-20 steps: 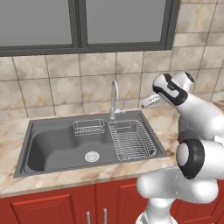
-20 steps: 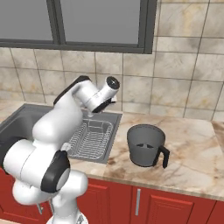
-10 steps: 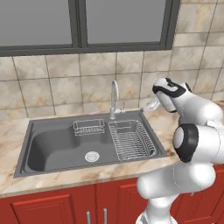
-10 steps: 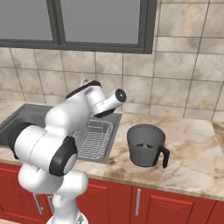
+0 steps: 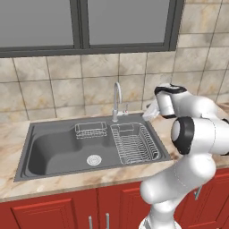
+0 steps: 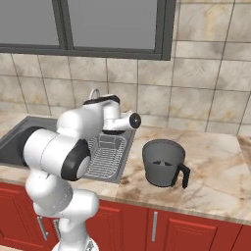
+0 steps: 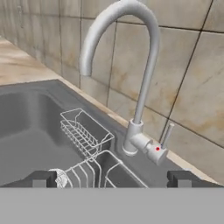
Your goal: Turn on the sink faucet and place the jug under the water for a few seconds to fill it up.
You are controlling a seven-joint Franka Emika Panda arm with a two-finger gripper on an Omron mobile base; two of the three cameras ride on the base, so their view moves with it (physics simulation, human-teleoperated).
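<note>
The chrome sink faucet point(image 7: 142, 74) arches over the dark grey sink point(image 7: 26, 144), with its small side lever point(image 7: 166, 134) upright at the base and no water running. My gripper point(image 7: 111, 179) is open and holds nothing; it faces the faucet base from a short way off, and its fingertips point(image 7: 41, 178) are spread wide. From the left base view the gripper point(image 5: 148, 112) hangs just right of the faucet point(image 5: 117, 99), above the sink's point(image 5: 53, 147) back right corner. The dark grey jug point(image 6: 162, 163) with a black handle stands upright on the counter right of the sink.
A wire rack point(image 5: 134, 142) fills the sink's right side and a small wire basket point(image 5: 90, 130) hangs at its back, behind the round drain point(image 5: 93, 159). The tiled wall point(image 5: 67, 85) rises close behind the faucet. Marble counter point(image 6: 215, 171) stretches right of the jug.
The hand has sunk a little and drawn nearer the faucet base, while the elbow has risen and moved inward. The gripper stays open. Jug and faucet have not moved.
</note>
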